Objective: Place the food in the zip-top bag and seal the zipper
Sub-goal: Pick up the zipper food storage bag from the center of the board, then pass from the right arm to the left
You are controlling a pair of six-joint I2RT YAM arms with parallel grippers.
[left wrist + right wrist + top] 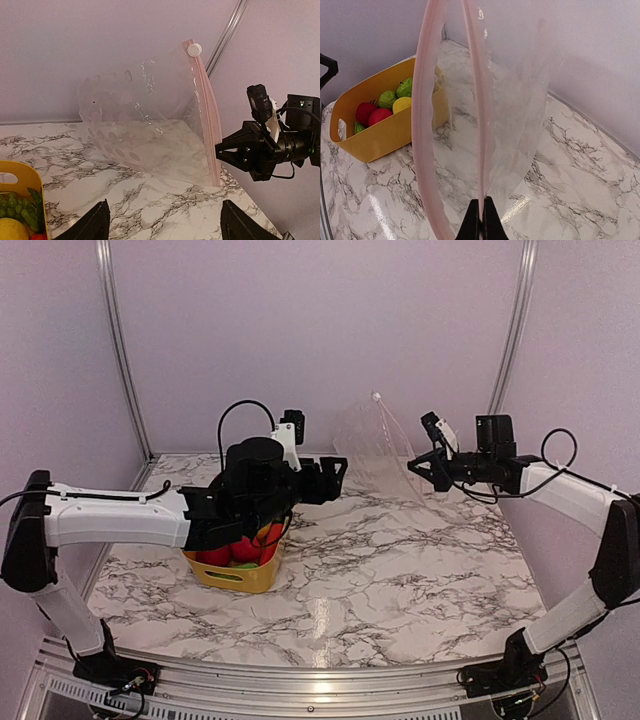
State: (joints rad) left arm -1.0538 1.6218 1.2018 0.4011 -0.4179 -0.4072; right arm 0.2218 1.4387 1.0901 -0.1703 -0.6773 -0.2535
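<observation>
Right gripper (481,212): pressed together, pinching zipper (422,125) of 1 bag (515,100); bag sideways, mouth parted. Left gripper (165,212): spread, empty, near 1 bin (380,137). Food (379,115) in bin: 2 red, 1 yellow, several green pieces visible.

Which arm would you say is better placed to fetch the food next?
Left: the left gripper is open, empty, beside the yellow bin holding the food; the right gripper is shut on the zip-top bag, holding it sideways.
</observation>
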